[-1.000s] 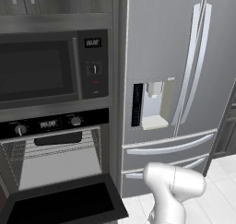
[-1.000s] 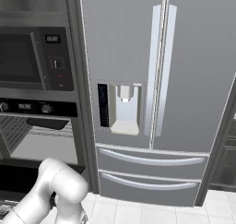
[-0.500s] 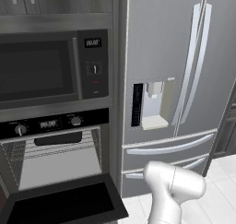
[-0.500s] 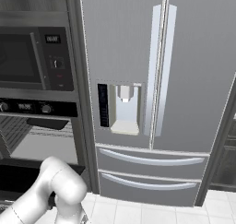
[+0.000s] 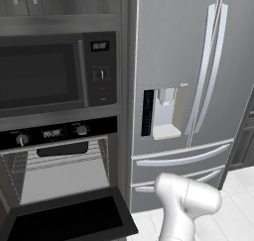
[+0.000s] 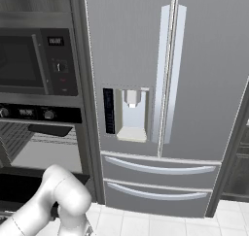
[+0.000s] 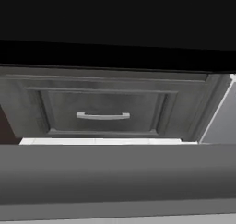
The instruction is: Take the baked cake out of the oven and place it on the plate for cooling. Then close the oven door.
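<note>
The black oven [image 5: 59, 170] stands open below the microwave, its wire racks bare as far as I can see. Its two round knobs flank a small display [image 5: 51, 133]. The oven door [image 5: 69, 220] lies dropped flat, black inner face up; in the right base view the oven door [image 6: 24, 189] sits behind my arm's white elbow [image 6: 65, 191]. My arm bends down low beside the door. In the hand view a broad black surface [image 7: 115, 25], likely the door's underside, spans the top. The cake and the plate are out of view.
A dark-windowed microwave [image 5: 44, 76] sits above the oven. A tall steel fridge [image 5: 188, 86] with a water dispenser [image 5: 163, 111] stands right of it. Under the black surface, the hand view shows a dark drawer front with a silver handle [image 7: 103, 116] above the white floor tiles.
My arm's elbow has edged up slightly in the right base view. The oven and its open door have not moved.
</note>
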